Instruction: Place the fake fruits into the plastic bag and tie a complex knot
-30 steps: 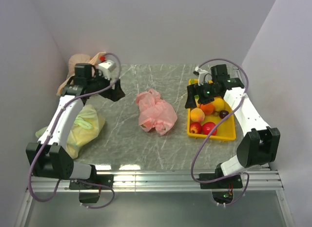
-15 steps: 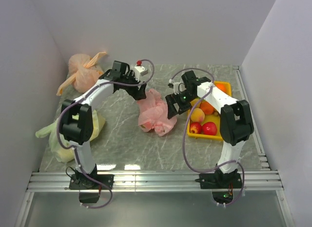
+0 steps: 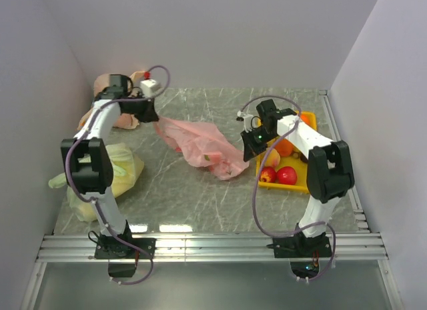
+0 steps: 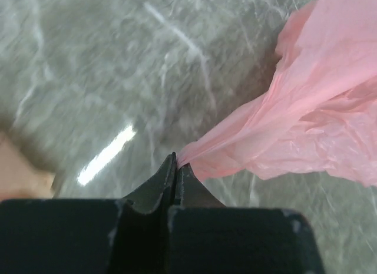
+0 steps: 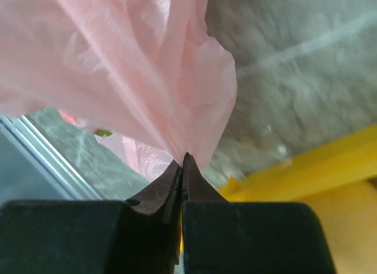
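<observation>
Grey marbled table [image 3: 200,203], pale walls. From above, the plastic bag [image 3: 200,145] lies mid-table, stretched between the left gripper [image 3: 156,119] and the right gripper [image 3: 248,151]. Left wrist: jaws pinched shut on a drawn-out pink corner. Right wrist: jaws clamped on gathered pink film, yellow tray [image 5: 294,168] just beside.

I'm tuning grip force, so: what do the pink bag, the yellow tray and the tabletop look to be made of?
Bag: thin plastic film, translucent with a soft sheen; it creases finely and stretches into a narrow strand. Tray: probably rigid moulded plastic, evenly yellow, smooth. Tabletop: grey-green marble look with white veins, glossy enough to mirror lights; stone or laminate, can't tell.
</observation>
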Controlling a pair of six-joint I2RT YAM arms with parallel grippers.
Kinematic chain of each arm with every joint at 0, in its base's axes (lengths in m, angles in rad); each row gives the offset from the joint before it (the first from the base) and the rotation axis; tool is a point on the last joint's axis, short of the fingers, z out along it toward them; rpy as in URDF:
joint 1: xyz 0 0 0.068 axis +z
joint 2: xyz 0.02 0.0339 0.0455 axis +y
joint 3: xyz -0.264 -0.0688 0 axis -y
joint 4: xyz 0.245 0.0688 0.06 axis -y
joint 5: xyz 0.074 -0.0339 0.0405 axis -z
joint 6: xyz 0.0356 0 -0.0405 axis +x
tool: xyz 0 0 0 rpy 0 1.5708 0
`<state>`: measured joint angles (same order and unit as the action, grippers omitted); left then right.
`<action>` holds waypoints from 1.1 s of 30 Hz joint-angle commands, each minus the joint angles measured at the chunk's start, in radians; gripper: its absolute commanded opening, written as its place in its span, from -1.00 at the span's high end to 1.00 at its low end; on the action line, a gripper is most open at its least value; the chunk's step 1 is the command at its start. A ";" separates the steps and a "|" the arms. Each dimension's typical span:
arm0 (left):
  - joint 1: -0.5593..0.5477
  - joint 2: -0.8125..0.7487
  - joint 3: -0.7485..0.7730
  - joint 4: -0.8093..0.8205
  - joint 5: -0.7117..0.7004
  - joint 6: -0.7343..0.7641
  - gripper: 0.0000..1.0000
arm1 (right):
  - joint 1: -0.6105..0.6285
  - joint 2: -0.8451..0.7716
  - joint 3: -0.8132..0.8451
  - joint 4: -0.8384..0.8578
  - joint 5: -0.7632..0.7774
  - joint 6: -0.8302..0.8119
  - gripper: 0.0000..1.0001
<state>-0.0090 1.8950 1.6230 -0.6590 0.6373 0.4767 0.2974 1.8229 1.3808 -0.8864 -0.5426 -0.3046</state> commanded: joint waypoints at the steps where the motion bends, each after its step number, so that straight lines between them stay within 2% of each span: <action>1: 0.113 -0.106 0.023 0.036 -0.046 0.102 0.99 | 0.003 -0.115 -0.077 0.015 0.105 -0.001 1.00; 3: 0.126 -0.122 -0.006 0.091 -0.054 0.091 0.99 | 0.008 -0.119 -0.085 0.024 0.093 0.028 1.00; 4: 0.123 -0.122 -0.018 0.101 -0.051 0.086 0.90 | 0.012 -0.125 -0.083 0.029 0.080 0.041 1.00; 5: 0.119 -0.117 -0.012 0.084 0.008 0.083 0.67 | 0.022 -0.128 -0.078 0.039 0.038 0.065 1.00; 6: 0.110 -0.114 -0.003 0.061 0.047 0.079 0.08 | 0.029 -0.131 -0.074 0.046 0.017 0.077 1.00; 7: 0.106 -0.117 0.012 0.024 0.082 0.065 -0.14 | 0.034 -0.135 -0.057 0.050 -0.002 0.084 1.00; 8: 0.100 -0.135 0.015 0.009 0.154 0.053 -0.27 | 0.051 -0.134 -0.045 0.052 -0.019 0.093 1.00; 9: 0.095 -0.154 0.014 -0.010 0.180 0.057 -0.62 | 0.055 -0.129 -0.031 0.049 -0.035 0.094 1.00; 10: 0.092 -0.175 0.000 -0.019 0.200 0.065 -0.85 | 0.063 -0.119 -0.005 0.049 -0.037 0.099 1.00; 12: 0.075 -0.267 -0.026 -0.051 0.249 0.100 -0.99 | 0.074 -0.108 0.029 0.041 -0.048 0.113 1.00; 15: 0.017 -0.393 -0.118 -0.145 0.279 0.166 -0.99 | 0.091 -0.091 0.052 0.033 -0.054 0.125 1.00; 17: -0.069 -0.472 -0.216 -0.182 0.268 0.194 -0.99 | 0.101 -0.086 0.058 0.038 -0.063 0.143 1.00; 18: -0.133 -0.496 -0.254 -0.165 0.257 0.172 -0.99 | 0.103 -0.082 0.069 0.038 -0.068 0.150 1.00; 20: -0.186 -0.549 -0.368 -0.105 0.239 0.110 -0.99 | 0.117 -0.077 0.078 0.041 -0.077 0.159 1.00; 21: -0.234 -0.559 -0.399 -0.032 0.222 0.053 -0.99 | 0.118 -0.077 0.086 0.041 -0.076 0.160 1.00; 22: -0.259 -0.565 -0.443 -0.002 0.166 0.030 -0.99 | 0.123 -0.077 0.089 0.043 -0.079 0.159 1.00; 26: -0.330 -0.515 -0.466 0.122 0.066 -0.085 -0.99 | 0.132 -0.079 0.107 0.029 -0.085 0.147 1.00; 29: -0.345 -0.444 -0.442 0.179 -0.034 -0.157 -0.90 | 0.138 -0.089 0.124 0.018 -0.091 0.131 1.00; 32: -0.344 -0.407 -0.428 0.219 -0.044 -0.208 -0.76 | 0.146 -0.100 0.116 0.021 -0.080 0.118 1.00; 33: -0.344 -0.402 -0.422 0.214 -0.024 -0.202 -0.39 | 0.152 -0.099 0.109 0.023 -0.071 0.114 1.00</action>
<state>-0.3496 1.4933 1.1629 -0.5320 0.6418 0.3397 0.4309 1.7458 1.4593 -0.8562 -0.6117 -0.1696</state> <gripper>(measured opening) 0.815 0.007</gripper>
